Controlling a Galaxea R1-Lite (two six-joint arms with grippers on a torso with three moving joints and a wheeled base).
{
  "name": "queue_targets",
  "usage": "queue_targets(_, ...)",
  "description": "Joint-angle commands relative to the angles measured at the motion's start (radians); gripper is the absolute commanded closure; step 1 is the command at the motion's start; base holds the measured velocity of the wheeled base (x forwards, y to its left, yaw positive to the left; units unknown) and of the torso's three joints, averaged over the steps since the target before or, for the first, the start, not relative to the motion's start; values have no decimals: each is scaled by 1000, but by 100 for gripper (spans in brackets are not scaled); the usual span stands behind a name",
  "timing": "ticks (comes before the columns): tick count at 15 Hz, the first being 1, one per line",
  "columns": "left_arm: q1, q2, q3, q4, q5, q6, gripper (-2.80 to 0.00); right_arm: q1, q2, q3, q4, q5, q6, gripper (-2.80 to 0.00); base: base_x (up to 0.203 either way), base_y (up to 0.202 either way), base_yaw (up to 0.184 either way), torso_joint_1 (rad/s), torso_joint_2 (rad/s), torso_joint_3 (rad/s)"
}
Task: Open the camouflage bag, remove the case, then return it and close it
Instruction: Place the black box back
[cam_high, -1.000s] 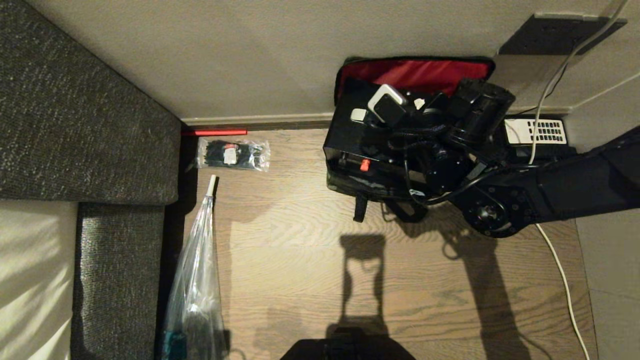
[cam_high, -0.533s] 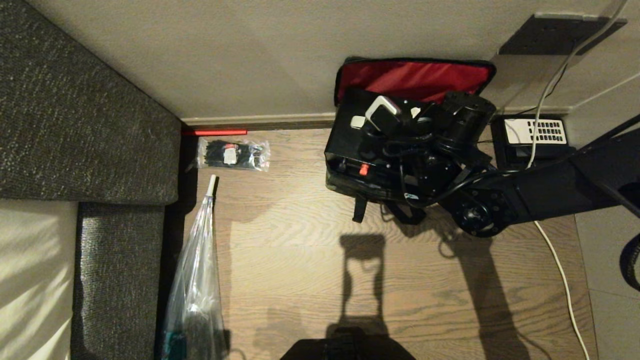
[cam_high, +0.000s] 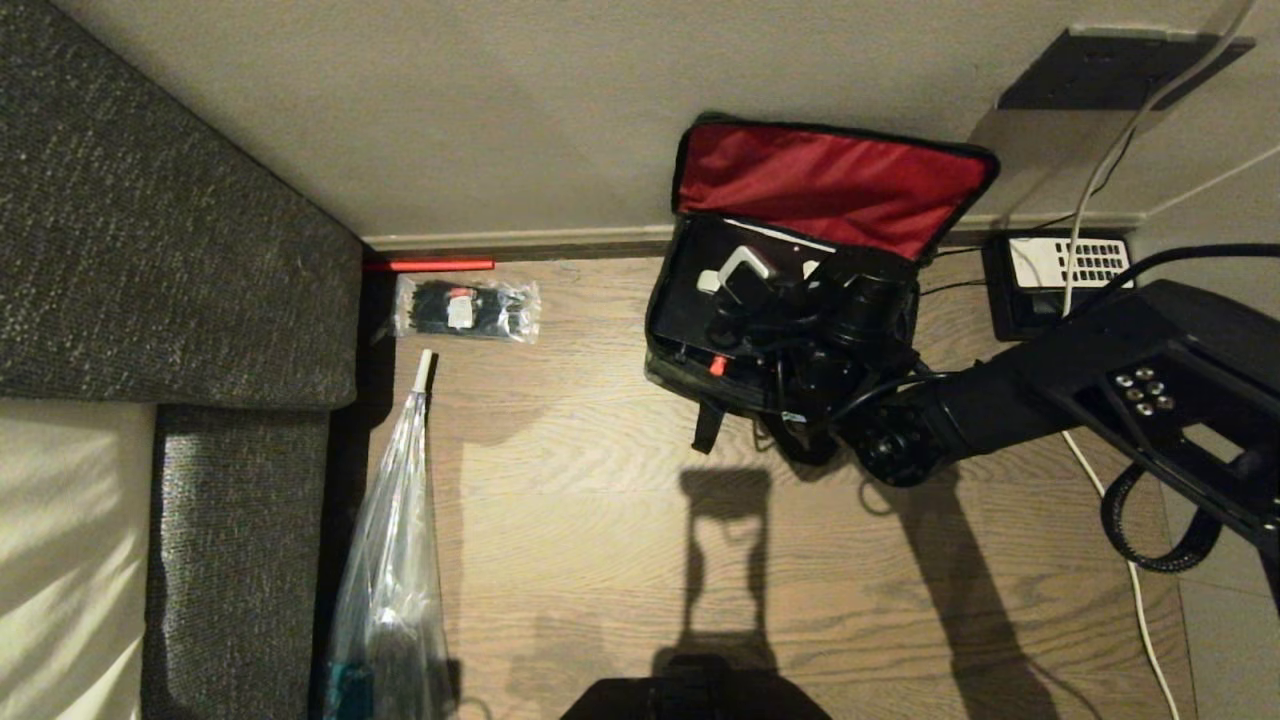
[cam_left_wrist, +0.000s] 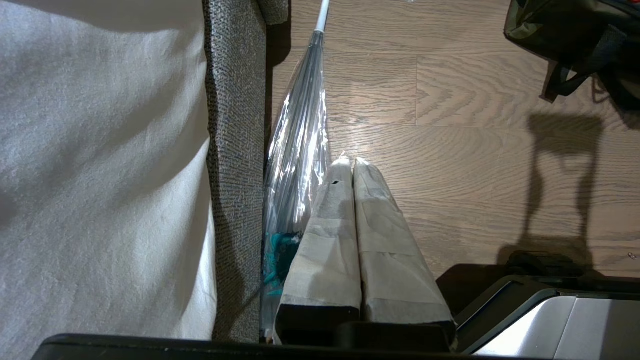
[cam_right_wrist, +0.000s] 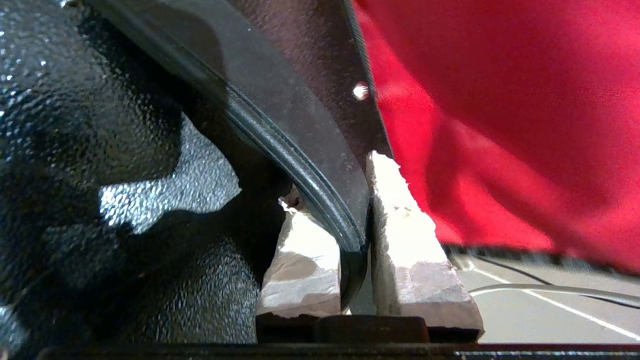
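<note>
Wood-grain plank flooring (cam_high: 600, 520) is running up to a plain pale wall, with a coarse grey woven sofa (cam_high: 150, 220) filling the left side. Against the wall, the camouflage bag (cam_high: 690, 375) is sitting on the floor, its boxy soft body open and its smooth red-lined lid (cam_high: 830, 180) leaning back on the wall. Inside it, the case (cam_high: 685, 300), a black rectangular hard box with a pebbled shell and a small red button, is sitting low in the bag. Reaching in from the right, the right gripper (cam_right_wrist: 356, 225) is clamping its pale taped fingers (cam_right_wrist: 405, 240) on the case's curved glossy black handle (cam_right_wrist: 300, 140). Down by the sofa edge, the left gripper (cam_left_wrist: 352, 162) is hanging with its taped fingers pressed together, beside a crinkly clear plastic-wrapped umbrella (cam_left_wrist: 300, 150).
</note>
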Motion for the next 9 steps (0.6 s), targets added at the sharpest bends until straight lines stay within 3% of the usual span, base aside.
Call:
queue_targets(1, 0, 0, 0, 1, 1, -1, 0, -13, 64, -22, -26, -1, -6, 0, 0, 0, 0, 0, 0, 0)
queue_targets(3, 0, 0, 0, 0, 1, -1, 0, -27, 74, -29, -33, 4, -6, 0, 0, 0, 0, 0, 0, 0)
queue_targets(4, 0, 0, 0, 0, 1, -1, 0, -36, 75, -28, -17, 14, -7, -280, 0, 0, 0, 0, 0, 0)
queue_targets(9, 0, -2, 0, 0, 1, -1, 0, -38, 55, 1, -24, 16, -8, -280, 0, 0, 0, 0, 0, 0)
